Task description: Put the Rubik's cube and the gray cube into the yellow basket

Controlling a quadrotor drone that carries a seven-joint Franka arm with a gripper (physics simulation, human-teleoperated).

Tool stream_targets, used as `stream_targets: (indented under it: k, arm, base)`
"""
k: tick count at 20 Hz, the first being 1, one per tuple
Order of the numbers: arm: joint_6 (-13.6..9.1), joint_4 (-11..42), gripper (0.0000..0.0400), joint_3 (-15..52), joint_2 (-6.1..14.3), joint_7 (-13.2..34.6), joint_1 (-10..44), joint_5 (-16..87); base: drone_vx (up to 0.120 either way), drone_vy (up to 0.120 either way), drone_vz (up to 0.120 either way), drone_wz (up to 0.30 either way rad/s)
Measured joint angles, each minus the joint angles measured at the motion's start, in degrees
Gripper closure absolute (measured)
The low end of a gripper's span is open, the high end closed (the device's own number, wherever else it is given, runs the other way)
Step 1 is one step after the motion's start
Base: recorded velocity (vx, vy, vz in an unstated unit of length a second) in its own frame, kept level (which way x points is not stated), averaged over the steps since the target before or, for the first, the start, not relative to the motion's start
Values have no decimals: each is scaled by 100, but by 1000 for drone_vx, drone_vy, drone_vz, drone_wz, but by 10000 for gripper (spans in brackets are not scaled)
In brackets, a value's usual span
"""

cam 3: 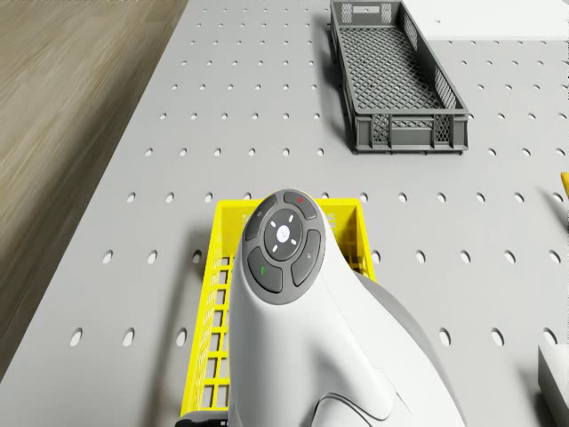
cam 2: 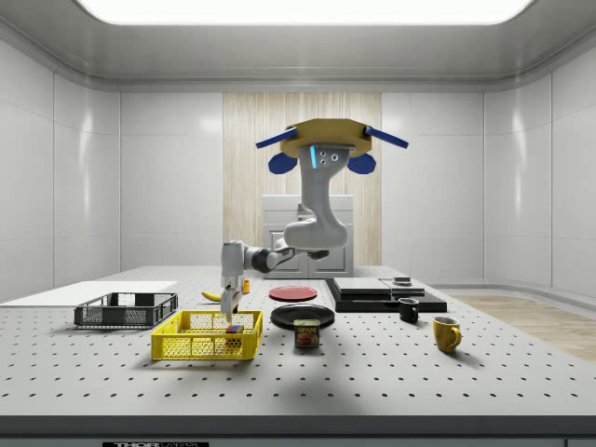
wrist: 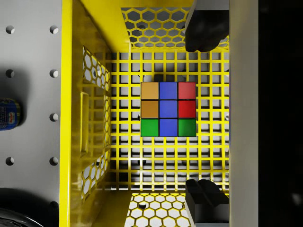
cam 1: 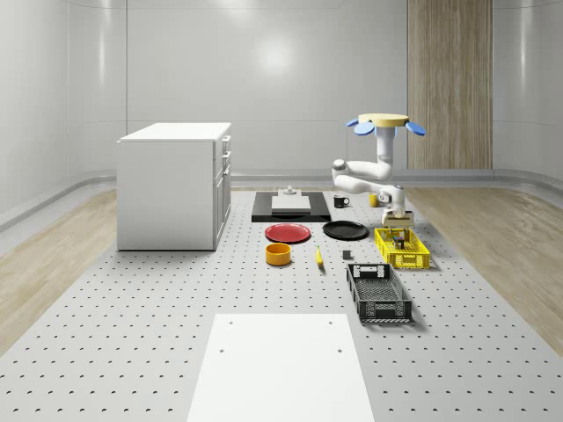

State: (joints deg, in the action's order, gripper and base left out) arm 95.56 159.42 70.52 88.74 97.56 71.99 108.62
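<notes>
Hovering over the far right of the perforated grey desk point(cam 1: 132, 334), the yellow-topped drone with blue rotors point(cam 1: 383, 122) hangs its white jointed arm point(cam 2: 312, 223) down into the yellow mesh basket point(cam 1: 402, 248). From where I stand the pincer point(wrist: 206, 113) sits inside the basket's walls, its two dark fingers point(wrist: 203, 30) spread wide apart, with nothing between them. Directly below it, the Rubik's cube with orange, blue, red and green squares on top point(wrist: 168, 109) rests flat on the basket's grid floor, apart from both fingers. From the side I can also make out a bit of that coloured cube point(cam 2: 235, 331) low in the basket, under the pincer point(cam 2: 229, 315).

So I judge the first half of the job done: the Rubik's cube is in, and let go. The gray cube is another matter. I cannot find it in the basket, and nothing on the desk can be told for certain as it; a small dark thing point(cam 1: 347, 257) lies near the long dark grey crate point(cam 1: 378, 293), but it is too small to name. That cube seems to be what is left: the arm must lift clear of the basket walls, find it, pick it up and bring it here.

A red plate point(cam 1: 288, 233) lies well apart from the basket, and a black plate right beside it.
</notes>
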Motion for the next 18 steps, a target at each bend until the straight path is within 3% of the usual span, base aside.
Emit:
stream_targets:
  k: [10,14,18]
  arm:
    - [-55,29,0,84,-20,-7,-25,-70]
    - [-64,31,0,89,-26,-9,-29,-73]
    - [-70,32,0,91,-32,-10,-31,-73]
  base:
    - [0,-120,16,0]
    - [120,-120,0,0]
    - [0,-120,0,0]
